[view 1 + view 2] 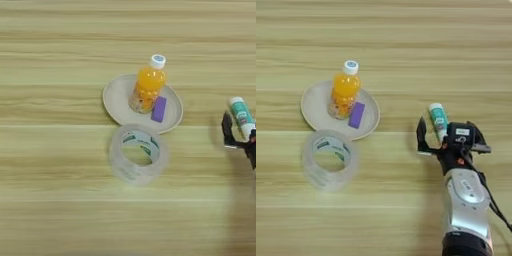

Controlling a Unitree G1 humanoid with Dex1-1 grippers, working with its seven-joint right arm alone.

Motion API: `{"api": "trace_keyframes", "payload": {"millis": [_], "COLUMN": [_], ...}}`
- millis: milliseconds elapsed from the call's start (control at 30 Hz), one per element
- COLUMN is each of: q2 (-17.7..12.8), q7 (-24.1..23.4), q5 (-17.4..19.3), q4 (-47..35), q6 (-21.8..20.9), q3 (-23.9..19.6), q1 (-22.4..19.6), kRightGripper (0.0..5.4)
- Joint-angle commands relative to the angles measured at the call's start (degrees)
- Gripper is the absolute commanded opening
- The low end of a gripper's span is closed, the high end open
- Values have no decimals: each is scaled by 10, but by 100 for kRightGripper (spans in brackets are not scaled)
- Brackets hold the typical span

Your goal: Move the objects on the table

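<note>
Glue stick (438,120) lies right of centre on the counter (406,40), between the spread fingers of the open claw (448,137), seemingly poised to grasp it. Left, bottle (344,94) and purple block (357,114) sit on the plate (313,102); tape roll (330,159) just below.

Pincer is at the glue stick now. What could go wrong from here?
1. The pincer is open around the lower end of the lying glue stick. Closing so near the end might let the round stick roll or squirt out.
2. If it goes to the plate, that already holds the upright juice bottle and purple block, with the tape roll against its near rim. A low approach could topple the bottle.
</note>
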Motion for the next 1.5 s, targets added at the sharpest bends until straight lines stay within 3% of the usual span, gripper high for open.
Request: {"api": "trace_keyframes", "payload": {"millis": [33, 933, 1500], "q2": [-34, -43, -41], "q7": [-2, 20, 31], "q5": [4, 9, 10], "q4": [1, 181, 209], "q6": [-20, -66, -85], "q3": [-11, -1, 5], "q1": [-39, -105, -123], "kRightGripper": [537, 537, 361]}}
